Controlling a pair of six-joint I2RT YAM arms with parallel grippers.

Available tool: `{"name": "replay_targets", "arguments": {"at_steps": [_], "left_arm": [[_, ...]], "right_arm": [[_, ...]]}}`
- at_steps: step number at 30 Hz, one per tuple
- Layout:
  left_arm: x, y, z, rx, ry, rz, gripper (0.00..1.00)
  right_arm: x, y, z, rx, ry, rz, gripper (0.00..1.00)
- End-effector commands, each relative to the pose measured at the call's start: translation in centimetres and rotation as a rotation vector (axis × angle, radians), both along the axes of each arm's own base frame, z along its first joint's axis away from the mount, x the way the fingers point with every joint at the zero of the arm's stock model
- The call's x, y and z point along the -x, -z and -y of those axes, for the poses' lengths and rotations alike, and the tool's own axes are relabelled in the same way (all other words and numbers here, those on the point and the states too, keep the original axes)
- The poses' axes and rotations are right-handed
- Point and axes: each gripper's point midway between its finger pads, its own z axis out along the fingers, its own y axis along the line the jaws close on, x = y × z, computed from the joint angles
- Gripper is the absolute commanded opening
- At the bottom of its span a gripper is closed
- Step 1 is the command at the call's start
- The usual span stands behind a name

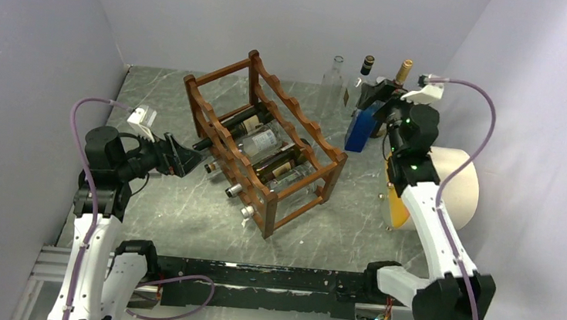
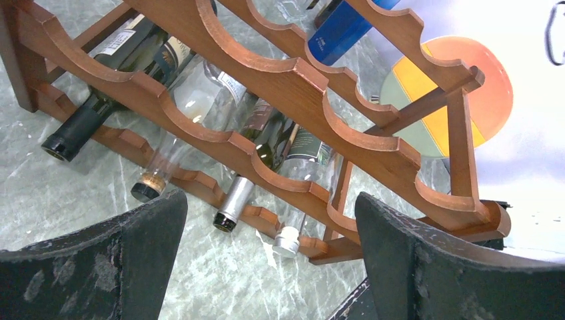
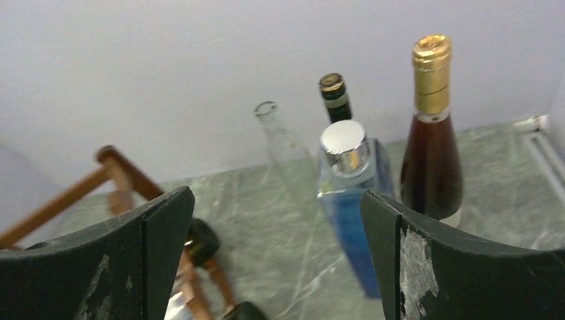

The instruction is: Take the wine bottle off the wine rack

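Observation:
The reddish-brown wine rack (image 1: 267,139) stands at an angle mid-table, with several wine bottles lying in its lower tier, necks toward the left arm. In the left wrist view the rack (image 2: 293,87) holds a dark bottle with a black cap (image 2: 86,123), a clear corked bottle (image 2: 166,160), a silver-capped bottle (image 2: 236,200) and a white-capped bottle (image 2: 293,233). My left gripper (image 1: 190,159) (image 2: 270,260) is open and empty, just short of the necks. My right gripper (image 1: 375,97) (image 3: 273,260) is open and empty, raised at the back right at the standing bottles.
Standing at the back right are a clear empty bottle (image 1: 335,75), a dark bottle (image 1: 361,74), a gold-foiled brown bottle (image 1: 402,71) (image 3: 432,153) and a blue bottle (image 1: 362,128) (image 3: 353,200). A white roll with an orange face (image 1: 448,186) lies by the right wall. Walls enclose three sides.

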Motion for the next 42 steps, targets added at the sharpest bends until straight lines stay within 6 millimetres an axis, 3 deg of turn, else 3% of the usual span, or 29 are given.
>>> {"name": "replay_targets", "arguments": {"at_steps": [1,4,9,11,15,20,27,38,42], "left_arm": [[-0.3,-0.2,-0.5,-0.02,-0.032,0.025,0.99],[-0.2,-0.5,-0.5,-0.021,-0.035,0.037,0.99],[0.0,-0.8,-0.6,-0.023,-0.05,0.053,0.99],[0.0,-0.9,-0.7,-0.024,-0.058,0.059,0.99],[-0.1,-0.7,-0.7,-0.024,-0.056,0.05,0.99],[-0.1,-0.4,-0.6,-0.024,-0.044,0.035,1.0],[0.3,-1.2,-0.7,-0.028,-0.062,0.073,1.0],[0.5,-1.3,-0.5,-0.023,-0.043,0.081,0.99],[0.3,-1.1,-0.6,-0.025,-0.048,0.069,0.99]], "right_arm": [[4.6,0.8,-1.1,-0.194,-0.047,-0.244,1.0],[8.1,0.6,-1.6,-0.148,-0.113,-0.304,1.0],[14.7,2.4,-5.7,-0.091,-0.43,-0.345,1.0],[16.9,3.1,-6.5,-0.102,-0.496,-0.349,0.96],[18.9,4.1,-7.2,-0.146,-0.55,-0.372,0.84],[19.7,5.4,-8.1,-0.186,-0.608,-0.418,0.63],[18.7,8.4,-8.9,-0.234,-0.63,-0.511,0.5],[17.1,9.9,-10.3,-0.323,-0.67,-0.515,0.44],[16.2,9.6,-10.8,-0.308,-0.666,-0.508,0.44]]}}
